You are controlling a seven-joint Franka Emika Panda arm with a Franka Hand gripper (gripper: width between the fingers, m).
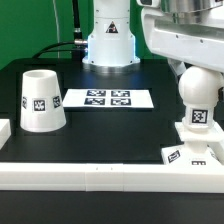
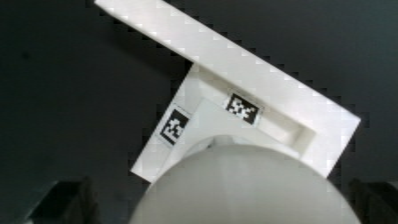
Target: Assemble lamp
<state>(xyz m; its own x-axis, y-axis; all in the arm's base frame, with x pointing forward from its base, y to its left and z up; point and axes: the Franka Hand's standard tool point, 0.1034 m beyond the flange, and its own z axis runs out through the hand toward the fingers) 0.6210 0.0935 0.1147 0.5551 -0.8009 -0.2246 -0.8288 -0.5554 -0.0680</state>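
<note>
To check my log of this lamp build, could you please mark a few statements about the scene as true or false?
1. The white tapered plastic shade stands at the exterior view's left. True.
2. The rounded white plastic bulb lies on the marker board. False: it is upright over the flat square white plastic base.
3. The shade covers the bulb. False: they stand well apart.
4. A long white rail runs beside the base. True.

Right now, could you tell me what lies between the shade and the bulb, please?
The marker board lies flat on the table between the shade and the bulb; the exterior view shows it.
</note>
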